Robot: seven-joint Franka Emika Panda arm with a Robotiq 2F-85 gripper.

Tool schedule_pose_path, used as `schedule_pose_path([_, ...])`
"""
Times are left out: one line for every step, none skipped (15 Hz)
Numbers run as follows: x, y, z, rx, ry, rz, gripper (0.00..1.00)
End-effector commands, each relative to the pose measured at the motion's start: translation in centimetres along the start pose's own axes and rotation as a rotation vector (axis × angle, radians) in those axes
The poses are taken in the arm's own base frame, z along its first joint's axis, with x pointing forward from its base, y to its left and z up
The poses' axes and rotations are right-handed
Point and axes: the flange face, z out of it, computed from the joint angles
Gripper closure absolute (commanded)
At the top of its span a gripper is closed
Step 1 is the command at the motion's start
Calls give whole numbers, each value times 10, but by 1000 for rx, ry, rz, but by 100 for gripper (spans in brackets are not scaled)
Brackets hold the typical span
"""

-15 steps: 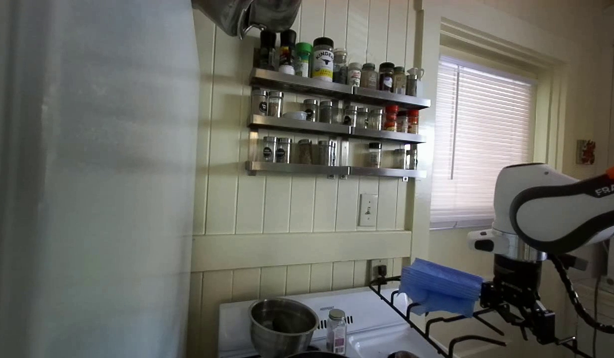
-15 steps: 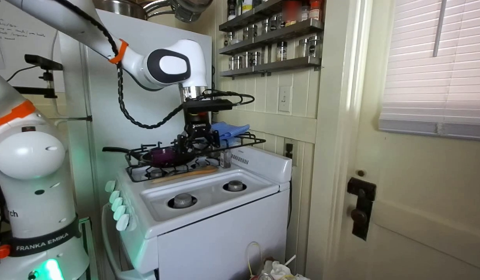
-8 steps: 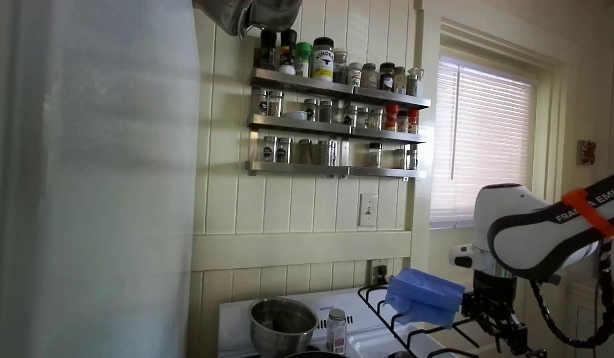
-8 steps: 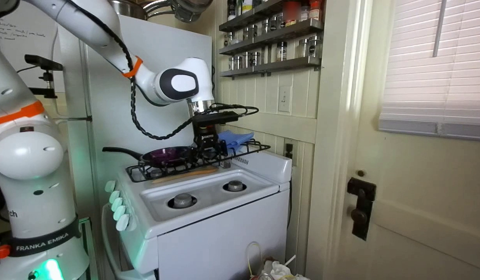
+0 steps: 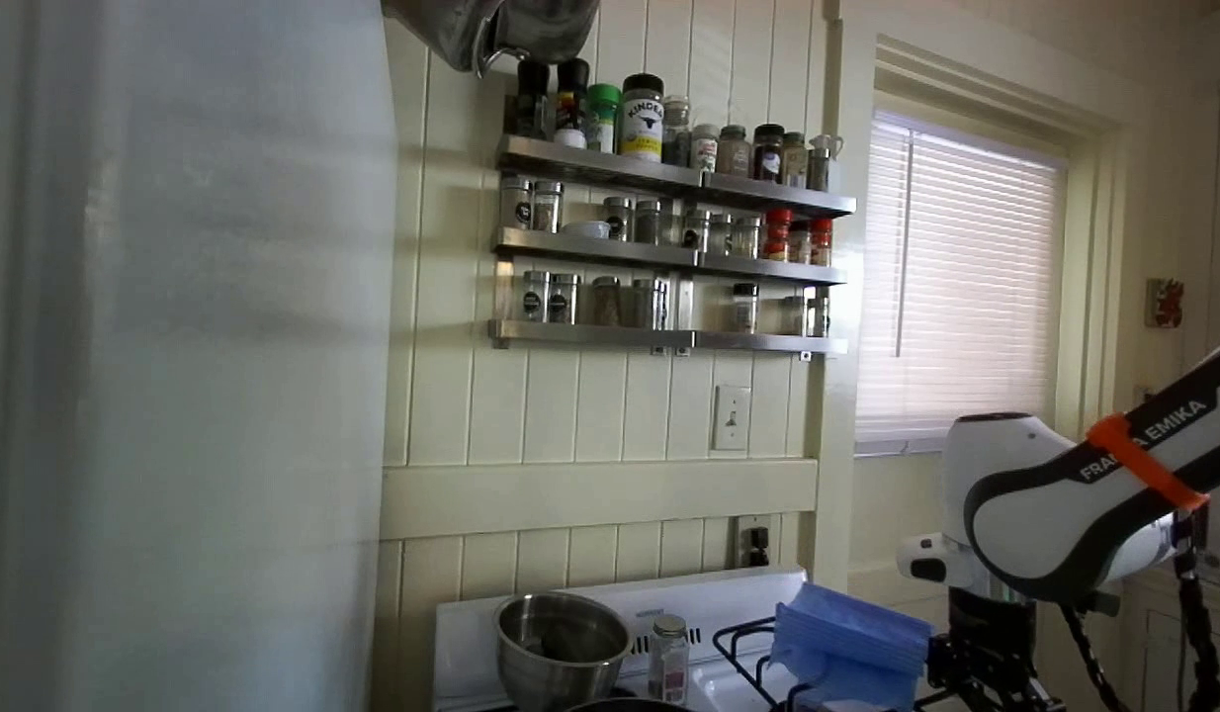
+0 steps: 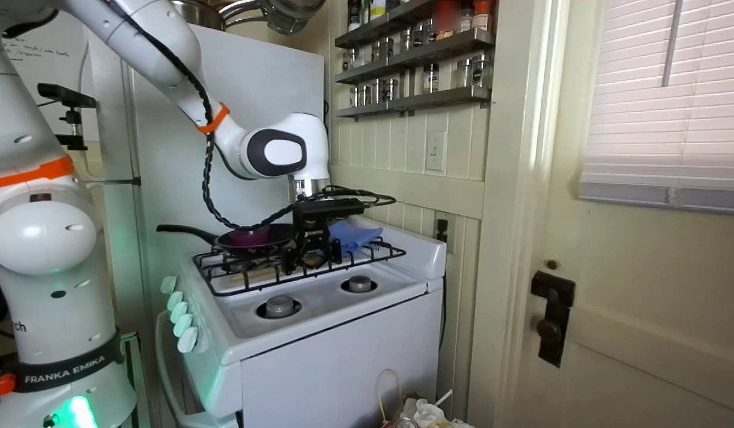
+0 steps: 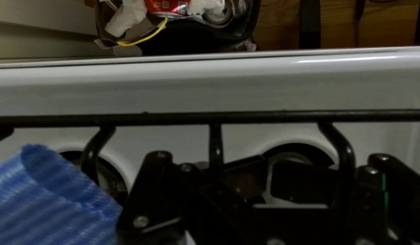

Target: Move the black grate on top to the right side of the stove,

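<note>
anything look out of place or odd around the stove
Yes: the blue cloth right beside the gripper, by the black grate. Fabric looks out of place over the stove and might snag. Whether it is attached deliberately isn't clear. I see no spill.

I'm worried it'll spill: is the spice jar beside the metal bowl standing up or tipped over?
Upright: in an exterior view, the spice jar stands straight beside the metal bowl, its lid on top.
</note>
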Motion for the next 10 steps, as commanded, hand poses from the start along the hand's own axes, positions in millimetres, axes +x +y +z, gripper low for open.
schedule_pose_path([-4, 2, 11, -33, 43, -28, 100])
schedule_pose_path([-3, 2, 14, -37, 43, -27, 100])
schedule_pose_path([-2, 3, 17, -50, 38, -23, 100])
schedule_pose_path([-1, 4, 18, -64, 34, -14, 100])
schedule_pose_path([-1, 6, 20, -75, 35, -11, 100])
schedule_pose_path([0, 8, 22, -85, 37, -4, 100])
schedule_pose_path([2, 9, 24, -92, 39, -2, 100])
schedule_pose_path([3, 10, 26, -96, 38, -4, 100])
schedule_pose_path([4, 11, 29, -99, 39, -6, 100])
schedule_pose_path([4, 11, 31, -100, 41, -7, 100])
